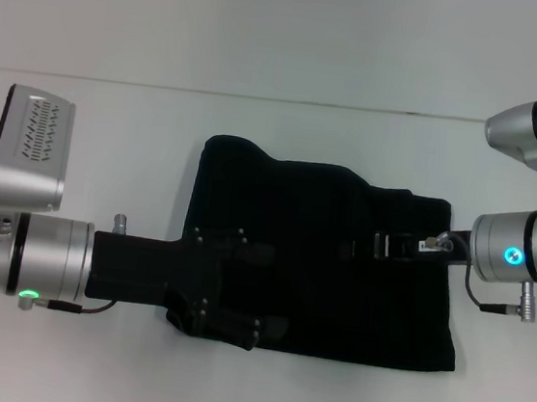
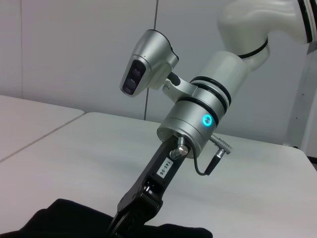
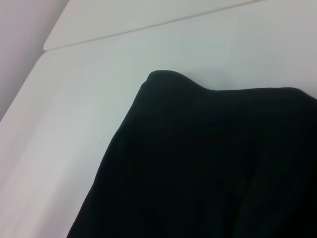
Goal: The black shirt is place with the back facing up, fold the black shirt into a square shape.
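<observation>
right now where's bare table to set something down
Bare table runs along the far side beyond the black shirt, and in a thin strip along the near edge. The middle is crowded: the left gripper reaches over the shirt's left end and the right gripper over its right end.

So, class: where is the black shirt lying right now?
In the head view, the black shirt lies mid-table, with the left gripper and right gripper over its opposite ends.
</observation>
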